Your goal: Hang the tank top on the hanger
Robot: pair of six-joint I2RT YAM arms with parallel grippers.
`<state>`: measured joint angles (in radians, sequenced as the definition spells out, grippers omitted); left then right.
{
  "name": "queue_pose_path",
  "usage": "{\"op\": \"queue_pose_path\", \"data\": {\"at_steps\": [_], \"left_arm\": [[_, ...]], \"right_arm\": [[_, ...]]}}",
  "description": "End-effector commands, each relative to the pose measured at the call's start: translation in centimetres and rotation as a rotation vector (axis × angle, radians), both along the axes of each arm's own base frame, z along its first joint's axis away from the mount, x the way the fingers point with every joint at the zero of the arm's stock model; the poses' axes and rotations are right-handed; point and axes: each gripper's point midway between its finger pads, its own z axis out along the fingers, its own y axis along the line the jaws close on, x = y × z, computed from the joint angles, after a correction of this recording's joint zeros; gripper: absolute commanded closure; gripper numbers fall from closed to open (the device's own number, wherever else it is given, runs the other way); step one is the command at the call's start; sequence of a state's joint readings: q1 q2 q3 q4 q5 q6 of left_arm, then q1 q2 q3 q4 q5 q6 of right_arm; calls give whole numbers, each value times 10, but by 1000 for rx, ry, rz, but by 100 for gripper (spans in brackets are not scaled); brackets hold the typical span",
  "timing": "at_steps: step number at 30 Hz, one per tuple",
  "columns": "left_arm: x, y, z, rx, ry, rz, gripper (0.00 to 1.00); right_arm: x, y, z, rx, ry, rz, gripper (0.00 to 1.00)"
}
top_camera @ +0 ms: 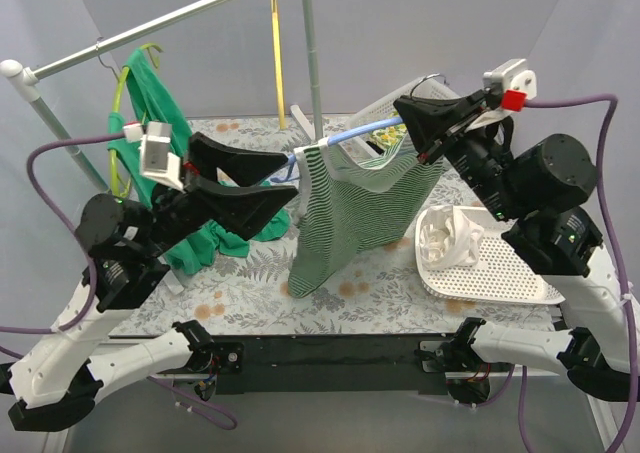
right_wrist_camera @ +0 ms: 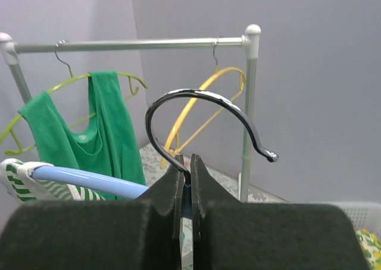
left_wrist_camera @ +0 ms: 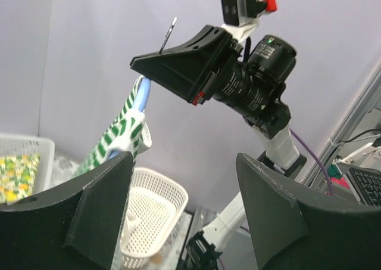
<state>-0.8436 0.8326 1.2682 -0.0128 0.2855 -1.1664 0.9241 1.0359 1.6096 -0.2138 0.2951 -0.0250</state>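
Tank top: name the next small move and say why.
Probably draw the left gripper back, clear of the cloth. Its jaws stand open beside the tank top, whose strap lies over the end of the hanger, while the right gripper is shut on the hanger just below its hook.

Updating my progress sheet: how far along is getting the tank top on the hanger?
Done: the tank top drapes from the hanger, one strap over its end. In hand: the right gripper is shut on the hanger's neck under the hook, holding it in the air; the left gripper is open beside that strap, holding nothing. Left: the other strap's seating is hidden, so check it.
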Motion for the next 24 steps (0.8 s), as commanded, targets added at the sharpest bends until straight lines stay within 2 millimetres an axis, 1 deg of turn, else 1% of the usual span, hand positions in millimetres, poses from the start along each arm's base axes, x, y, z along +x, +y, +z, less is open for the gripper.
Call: {"op": "queue_pose_path", "data": {"at_steps": [1,3,4,5,6,7,8,9,10,11,12,13,14,15,16,17,18,20,21,22,24], "left_arm": [[-16,30,46,-83,-138,61,30],[-14,35,45,-62,-132,94,29],[-16,41,50,-62,-146,117,29],[-10,43,42,-32,-114,148,29],[-9,46,40,-16,-107,160,29],[-7,45,29,42,-89,171,30],[-5,48,25,67,-72,188,32],[-3,47,17,104,-52,195,33],[-2,50,3,172,-11,205,34],[1,52,-5,212,8,228,36],[3,54,-14,250,32,238,40],[3,56,-32,316,76,239,41],[2,59,-38,342,90,247,41],[4,63,-45,366,115,267,44],[3,66,-59,409,152,268,46],[3,66,-69,434,173,269,46],[3,66,-76,452,194,263,47],[2,62,-101,520,243,241,48],[2,60,-109,540,262,230,48],[-1,56,-121,578,283,201,48],[3,48,-143,640,327,178,48]], "right_arm": [[-13,10,44,71,-93,89,99],[-10,27,25,34,-57,130,99],[-8,34,13,29,-23,147,99],[-4,43,-5,-1,7,158,99],[-3,49,-17,-13,34,176,99],[-1,52,-27,-24,51,180,99],[-4,51,-31,-22,53,184,99],[-2,56,-47,-36,71,194,99],[-2,57,-52,-36,76,201,99],[-5,57,-56,-35,75,211,99],[-7,61,-64,-48,84,234,99],[-8,64,-71,-58,93,248,99],[-9,66,-75,-65,100,260,99],[-11,71,-84,-84,109,283,99],[-11,73,-88,-90,115,291,99],[-11,75,-91,-94,120,295,99],[-10,76,-95,-100,126,296,99],[-9,79,-103,-108,137,299,99],[-9,80,-103,-109,134,307,99],[-9,81,-104,-110,137,308,99],[-7,85,-108,-117,148,309,99]]}}
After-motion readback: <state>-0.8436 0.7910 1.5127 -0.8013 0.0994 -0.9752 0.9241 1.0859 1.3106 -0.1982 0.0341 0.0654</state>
